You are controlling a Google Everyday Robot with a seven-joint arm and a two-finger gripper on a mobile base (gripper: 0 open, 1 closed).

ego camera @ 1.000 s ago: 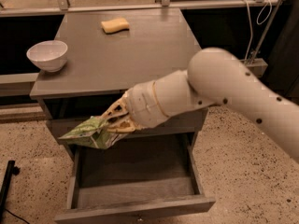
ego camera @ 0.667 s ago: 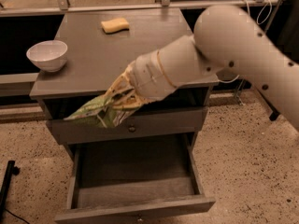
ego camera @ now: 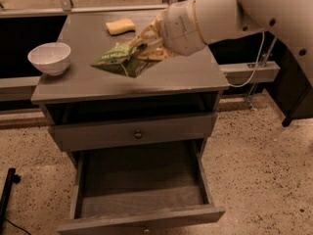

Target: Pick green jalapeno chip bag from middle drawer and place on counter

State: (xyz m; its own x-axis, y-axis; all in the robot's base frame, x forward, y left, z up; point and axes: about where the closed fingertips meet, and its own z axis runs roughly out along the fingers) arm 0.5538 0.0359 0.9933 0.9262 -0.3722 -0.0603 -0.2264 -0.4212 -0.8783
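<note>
Middle drawer (ego camera: 142, 199): pulled out at the bottom of the cabinet. A grey wooden box with low side walls; its flat floor is in plain sight.
Bowl (ego camera: 49, 58): white, round and smooth, at the table's left edge. The visible interior is plain white.
Knobbed drawer front (ego camera: 138, 134): shut, directly above the open drawer.
Table (ego camera: 190, 75): flat grey wooden top with worn edges.
Sponge (ego camera: 120, 26): yellow, soft-cornered slab near the rear edge.
Green jalapeno chip bag (ego camera: 122, 60): crinkled and shiny, tilted over the table's middle. Contact with the top cannot be told.
Pincer (ego camera: 145, 44): clenched on the bag's right end, above the table's centre.
Change: 0.7 s ago the bag hung in front of the cabinet, below the table's front edge. It is now over the top.
</note>
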